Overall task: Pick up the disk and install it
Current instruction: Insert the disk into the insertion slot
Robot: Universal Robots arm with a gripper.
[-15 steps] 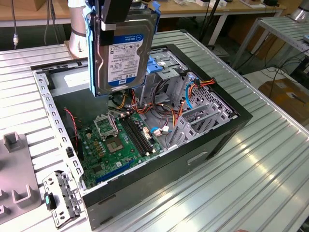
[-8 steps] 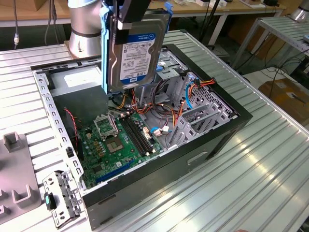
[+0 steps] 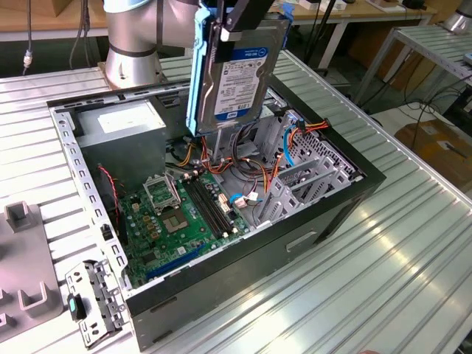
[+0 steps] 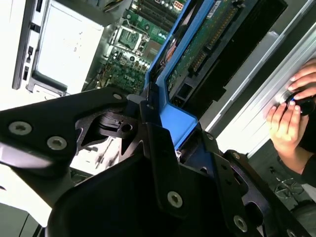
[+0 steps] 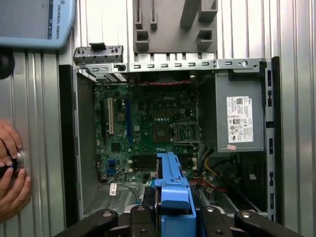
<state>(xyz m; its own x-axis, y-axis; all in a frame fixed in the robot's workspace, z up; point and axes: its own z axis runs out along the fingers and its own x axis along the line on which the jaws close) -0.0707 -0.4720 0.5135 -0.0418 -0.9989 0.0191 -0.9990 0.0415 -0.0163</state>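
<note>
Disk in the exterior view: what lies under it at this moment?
The disk, clamped on edge in the pincer, hangs over the open computer case; coloured cables and the motherboard lie below. The case floor there is hidden by cables.

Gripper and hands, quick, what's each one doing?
Gripper: shut on the disk, above the open case.
Person's hands: around something small and dark, beside the case.

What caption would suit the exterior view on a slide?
Robot gripper holds the disk on edge over the open computer case.
</note>
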